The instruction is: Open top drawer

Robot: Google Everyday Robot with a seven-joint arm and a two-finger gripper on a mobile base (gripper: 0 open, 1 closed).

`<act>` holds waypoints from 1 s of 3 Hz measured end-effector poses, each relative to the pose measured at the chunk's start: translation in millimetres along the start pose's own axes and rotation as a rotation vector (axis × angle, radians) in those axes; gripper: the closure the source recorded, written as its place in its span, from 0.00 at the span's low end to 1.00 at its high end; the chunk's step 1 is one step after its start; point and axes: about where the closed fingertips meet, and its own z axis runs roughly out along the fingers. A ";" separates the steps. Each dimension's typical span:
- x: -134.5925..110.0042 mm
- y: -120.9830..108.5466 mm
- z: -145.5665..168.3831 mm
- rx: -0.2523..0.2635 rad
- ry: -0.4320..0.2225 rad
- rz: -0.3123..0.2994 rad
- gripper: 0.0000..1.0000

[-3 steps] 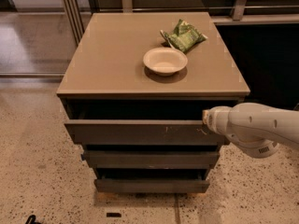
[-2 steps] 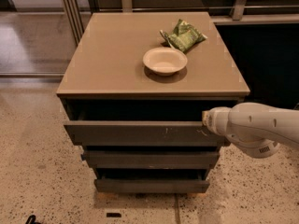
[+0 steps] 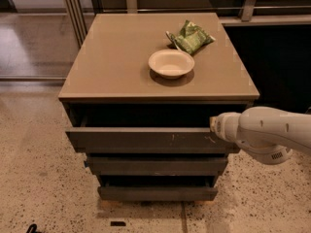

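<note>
The top drawer [image 3: 141, 140] is the widest dark grey front, with small pale scuffs right of centre. It stands pulled out a little from the cabinet, with a dark gap above its front edge. My gripper [image 3: 214, 128] is at the end of the white arm [image 3: 267, 132], which comes in from the right. It sits at the drawer's upper right corner, against the top edge of the front. The inside of the drawer is in shadow.
A pale bowl [image 3: 171, 63] and a green snack bag [image 3: 191, 37] lie on the tan cabinet top [image 3: 112, 57]. Two narrower grey drawer fronts [image 3: 155, 166] sit below. Speckled floor surrounds the cabinet; a dark wall and rail stand behind.
</note>
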 end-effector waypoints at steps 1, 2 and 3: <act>5.7 5.3 -6.9 -0.032 0.020 -0.003 1.00; 8.0 5.9 -5.4 -0.034 0.028 -0.003 1.00; 17.3 8.0 -1.6 -0.045 0.066 -0.002 1.00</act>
